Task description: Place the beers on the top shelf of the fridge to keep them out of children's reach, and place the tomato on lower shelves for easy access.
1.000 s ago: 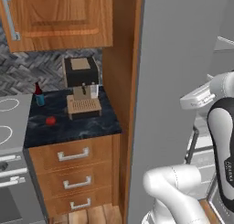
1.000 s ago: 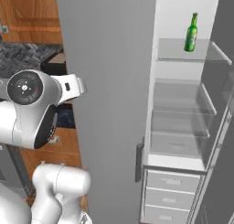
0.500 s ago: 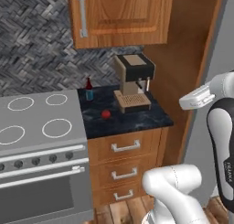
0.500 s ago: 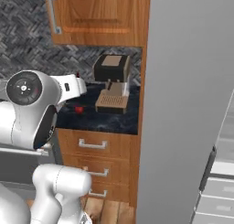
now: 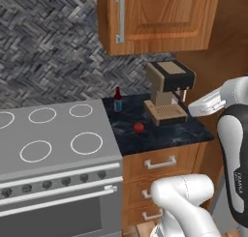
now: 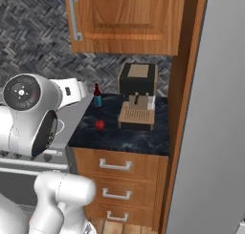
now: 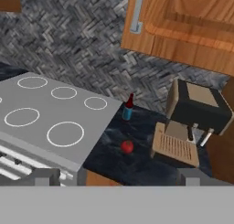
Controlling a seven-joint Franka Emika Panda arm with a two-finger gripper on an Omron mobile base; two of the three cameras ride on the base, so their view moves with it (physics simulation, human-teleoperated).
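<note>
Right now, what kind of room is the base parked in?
A home-style kitchen, rendered. The signs: a stove with six burner rings, a coffee machine on a dark stone counter, and wooden cabinets above a herringbone backsplash.

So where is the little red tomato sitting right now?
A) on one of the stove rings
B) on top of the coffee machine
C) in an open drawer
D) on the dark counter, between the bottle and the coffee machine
D: the tomato lies on the dark counter, in front of the bottle and left of the coffee machine, off the stove.
</note>
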